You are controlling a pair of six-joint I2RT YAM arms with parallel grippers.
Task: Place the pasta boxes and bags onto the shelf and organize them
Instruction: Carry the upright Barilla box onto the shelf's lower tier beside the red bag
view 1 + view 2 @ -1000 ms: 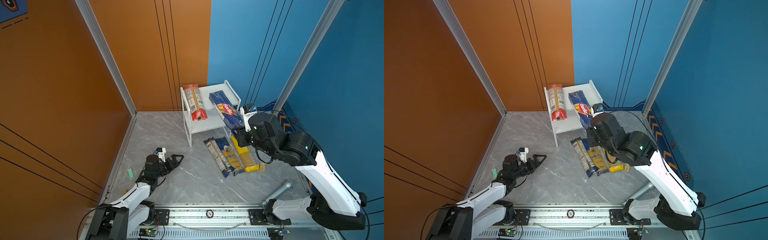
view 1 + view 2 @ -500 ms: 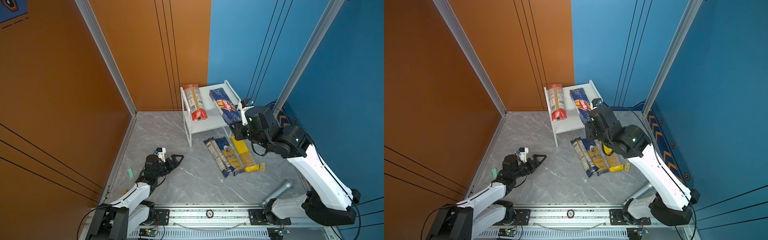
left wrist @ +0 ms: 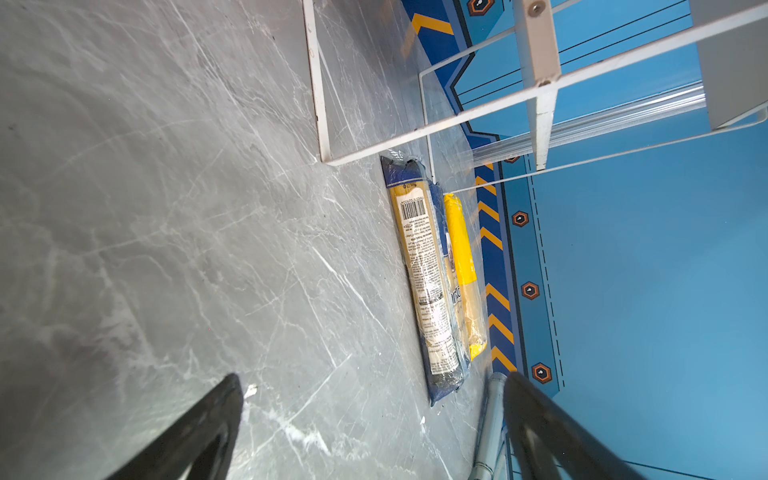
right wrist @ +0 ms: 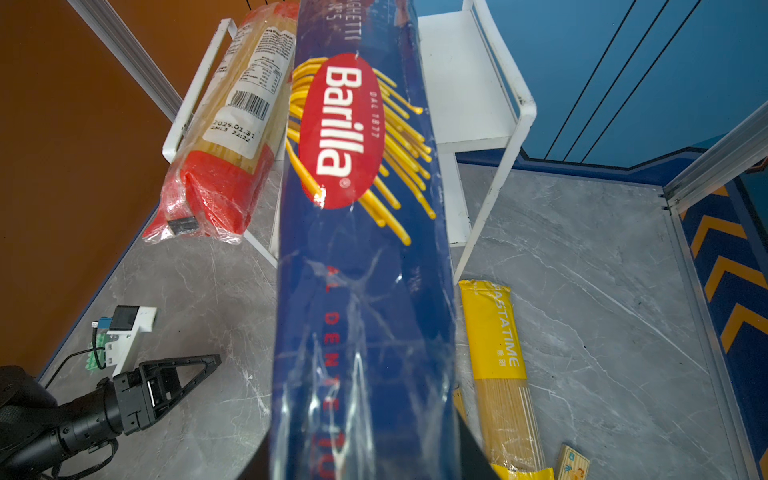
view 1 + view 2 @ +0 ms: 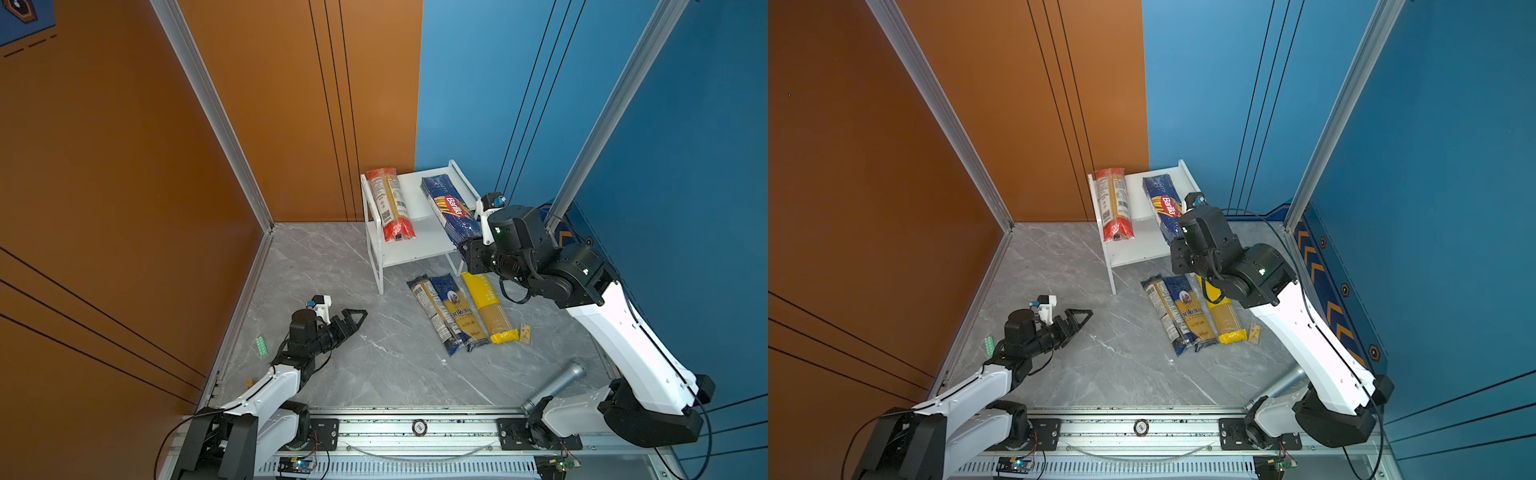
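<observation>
The white two-tier shelf stands at the back against the wall. A red-ended clear pack lies on its top board at the left. My right gripper is shut on the near end of the dark blue Barilla pack, whose far end reaches over the top board beside the red-ended one. Three packs lie side by side on the floor in front of the shelf: clear with dark-blue label, blue-yellow with portrait, bright yellow. My left gripper rests low at the left, open and holding nothing.
A small wooden block lies next to the yellow pack's near end. A grey metal tube slants at the front right. A green piece sits just inside the floor's left edge. The shelf's thin legs stand on the marble floor.
My right arm has drawn closer to the shelf, carrying the Barilla pack farther back over the top board. The left arm has not moved.
</observation>
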